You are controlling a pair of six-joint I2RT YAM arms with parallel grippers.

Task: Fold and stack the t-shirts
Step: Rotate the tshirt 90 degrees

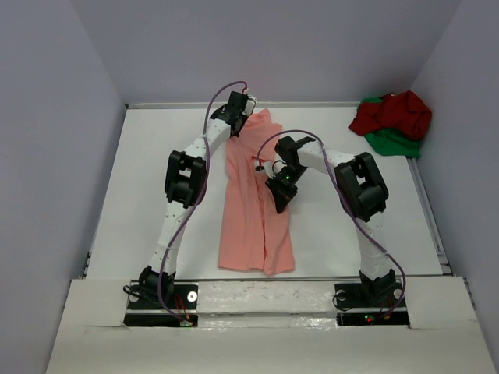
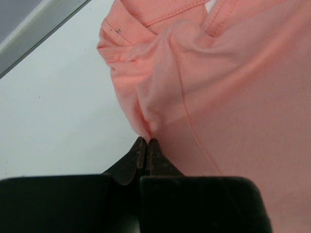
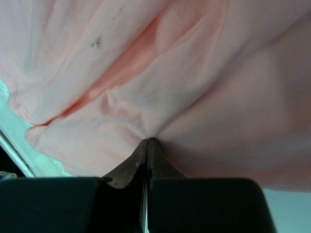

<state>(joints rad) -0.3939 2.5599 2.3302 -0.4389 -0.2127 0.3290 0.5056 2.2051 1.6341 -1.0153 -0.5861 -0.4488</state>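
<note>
Salmon cloth sits pinched in both my grippers. The pink shirt (image 1: pixel 253 226) lies lengthwise down the middle of the table (image 1: pixel 156 156), already narrowed into a long strip. The red shirt (image 1: pixel 398 113) is heaped on the green shirt (image 1: pixel 394 142) in the far right corner, well apart from it.

My left gripper (image 2: pixel 147 142) is clamped on a small pucker near the collar end, and my right gripper (image 3: pixel 147 141) is clamped on another pucker at the strip's right edge, about midway along.

Both holds look thin to me, with only a nip of fabric between the tips. If I pull hard or unevenly, I judge the cloth could slip free. One end might also drag and twist the strip, so the fold lands crooked. I may have only the top layer, which would peel the layers apart.

My left arm is stretched far out, wrist tipped down over the far end. My right arm has its elbow out to the right, and the forearm angles inward and down.
</note>
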